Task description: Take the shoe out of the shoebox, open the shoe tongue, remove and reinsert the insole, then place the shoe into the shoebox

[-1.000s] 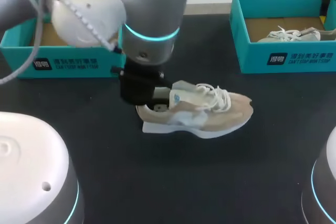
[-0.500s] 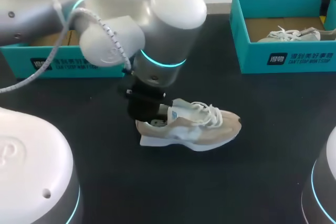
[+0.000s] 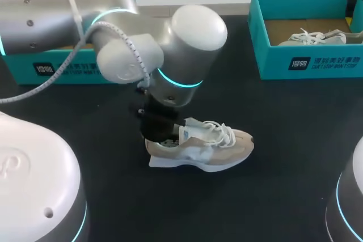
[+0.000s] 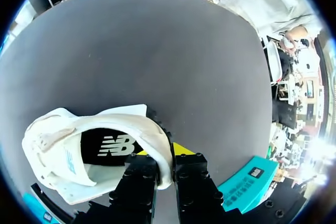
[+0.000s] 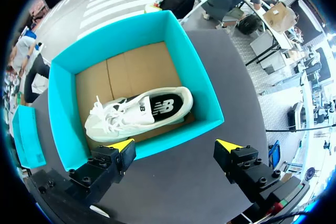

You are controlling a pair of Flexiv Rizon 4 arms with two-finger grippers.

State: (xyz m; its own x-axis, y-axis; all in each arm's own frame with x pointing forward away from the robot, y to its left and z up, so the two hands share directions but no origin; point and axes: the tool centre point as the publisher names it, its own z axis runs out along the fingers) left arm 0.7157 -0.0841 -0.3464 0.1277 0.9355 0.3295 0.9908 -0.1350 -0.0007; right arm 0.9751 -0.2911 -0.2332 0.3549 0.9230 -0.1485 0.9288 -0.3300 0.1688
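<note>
A beige and white shoe (image 3: pixel 204 144) with white laces lies on the dark table, toe to the right. My left gripper (image 3: pixel 161 131) comes down on its heel and is shut on the heel collar. In the left wrist view the fingers (image 4: pixel 137 174) pinch the white collar of the shoe (image 4: pixel 79 150) from both sides, and the black insole shows inside. An open teal shoebox (image 3: pixel 68 66) stands behind my left arm. My right gripper (image 5: pixel 175 148) hangs open above a second teal shoebox (image 5: pixel 194 72), which holds a white shoe (image 5: pixel 136 111).
The second teal shoebox (image 3: pixel 306 63) with its white shoe (image 3: pixel 315 38) stands at the back right of the table. My arms' white bases (image 3: pixel 34 185) fill the near corners. Bare dark table lies in front of and to the right of the beige shoe.
My left arm has lowered the beige shoe by its heel. The grip stayed shut. The right gripper stayed open.
</note>
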